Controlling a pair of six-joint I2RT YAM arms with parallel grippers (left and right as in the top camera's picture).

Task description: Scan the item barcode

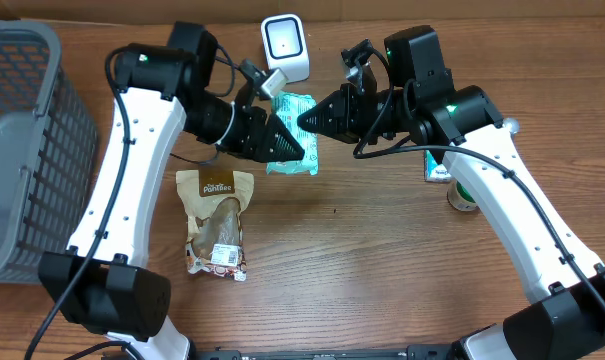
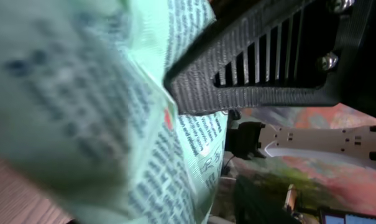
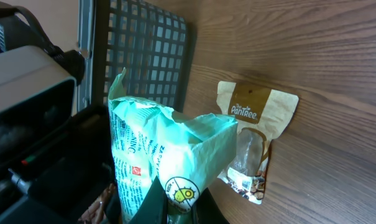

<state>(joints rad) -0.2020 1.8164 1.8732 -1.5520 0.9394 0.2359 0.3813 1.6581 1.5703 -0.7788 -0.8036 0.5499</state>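
Right gripper [image 1: 304, 119] clamped on pack [image 1: 298, 103] edge, pack off table near scanner [image 1: 285, 45], likely orienting for scan. Left gripper [image 1: 299, 151] against pack; gripping or released, cannot tell.

One camera hangs above the worktop [image 1: 382, 280] and looks straight down, far enough off to take in both arms, with the green packet [image 1: 294, 150] near mid-frame. The left wrist camera sits pressed up against that packet, so its print is blurred. The right wrist camera looks from just behind the packet, across it to the tan pouch [image 3: 253, 143] and grey basket [image 3: 144, 50], both also seen from above.
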